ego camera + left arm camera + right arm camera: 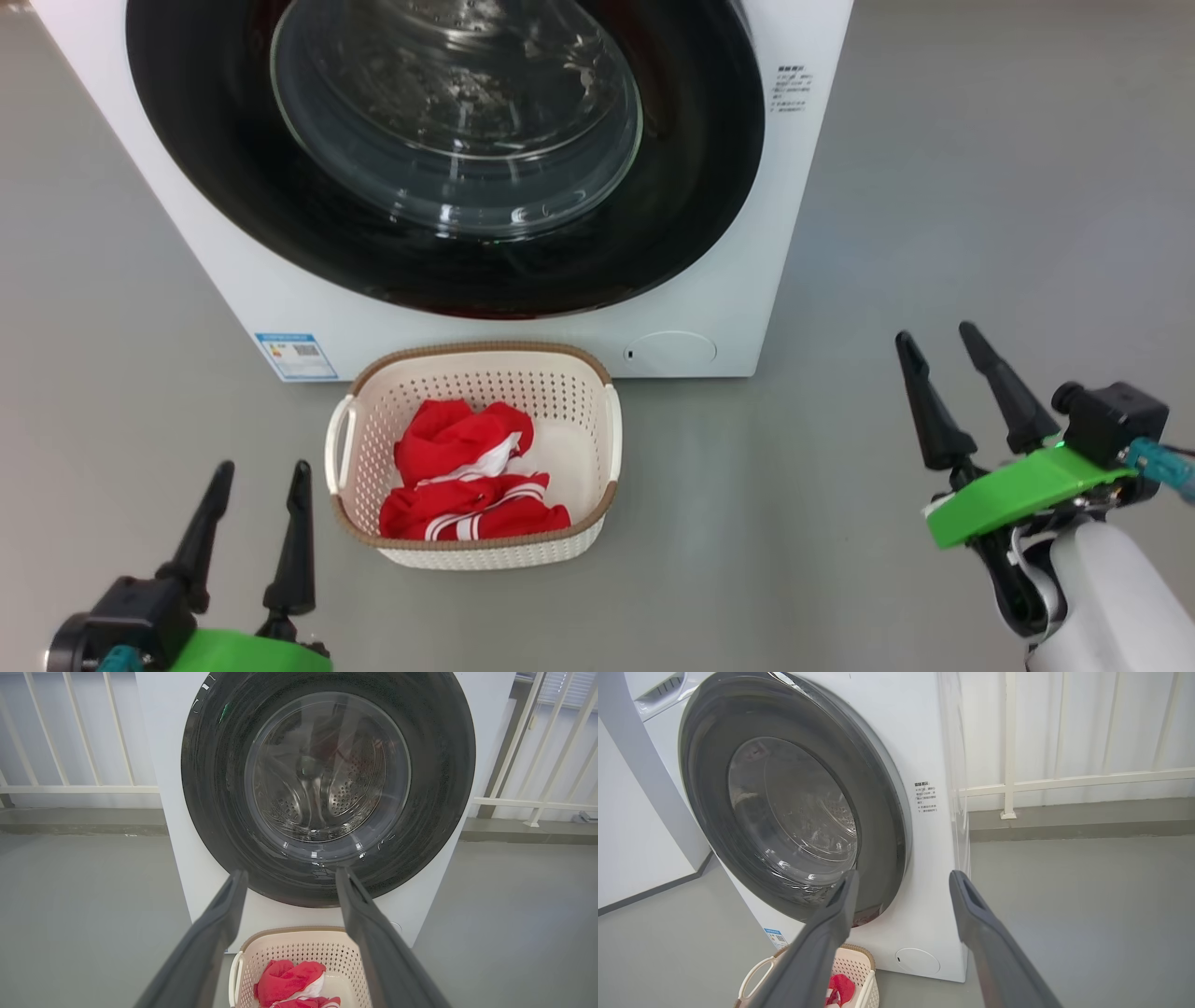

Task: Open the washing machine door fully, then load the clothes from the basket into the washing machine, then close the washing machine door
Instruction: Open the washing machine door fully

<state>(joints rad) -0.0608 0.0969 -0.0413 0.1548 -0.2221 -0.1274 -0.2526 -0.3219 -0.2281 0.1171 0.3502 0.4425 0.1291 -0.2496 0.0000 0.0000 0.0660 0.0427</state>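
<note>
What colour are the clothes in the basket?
The clothes are bright red with white stripes, clearest in the head view.

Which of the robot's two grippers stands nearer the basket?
The left gripper, close beside the basket; the right gripper is far off over the floor.

The head view looks steeply down from above and in front of the washing machine [719, 308], close enough that its top is cropped, with the basket [485, 387] near centre. The left wrist view sits low and near, facing the washing machine door [327, 774] almost square-on. The right wrist view sits low at the right, looking obliquely leftward across that door. All 3 views share the door, the basket and the grey floor [934, 187].
</note>
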